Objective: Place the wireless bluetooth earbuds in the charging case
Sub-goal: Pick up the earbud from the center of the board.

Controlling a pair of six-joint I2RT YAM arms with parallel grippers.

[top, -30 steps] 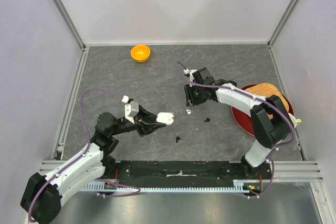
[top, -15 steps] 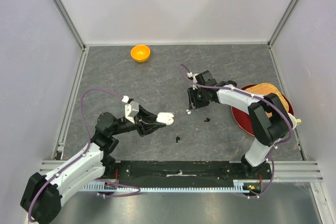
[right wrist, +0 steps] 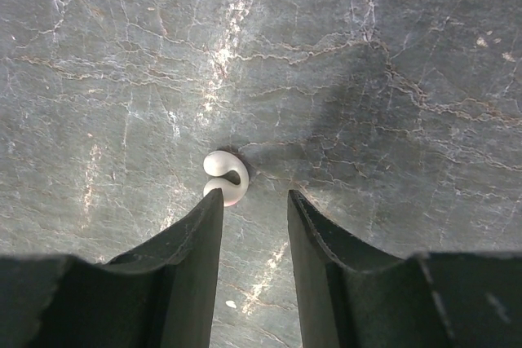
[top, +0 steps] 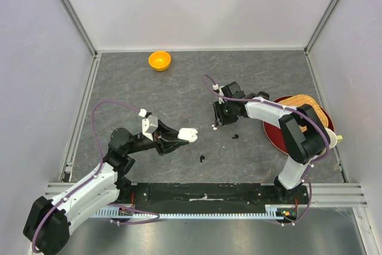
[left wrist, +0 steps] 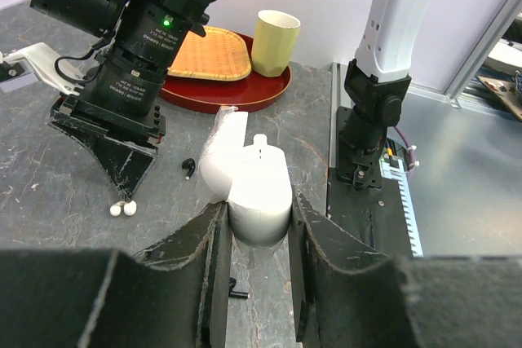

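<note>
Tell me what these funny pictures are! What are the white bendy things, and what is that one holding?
Those are two robot arms bolted to a table. The big picture looks down from above. The other two come from little cameras on each arm's wrist. The left fingers squeeze a white charging case with its lid open. The right fingers are open, pointing down at one curved white earbud. Two black earbuds lie nearby. There is also an orange bowl at the back, and a red tray holding a woven mat and a cup.
</note>
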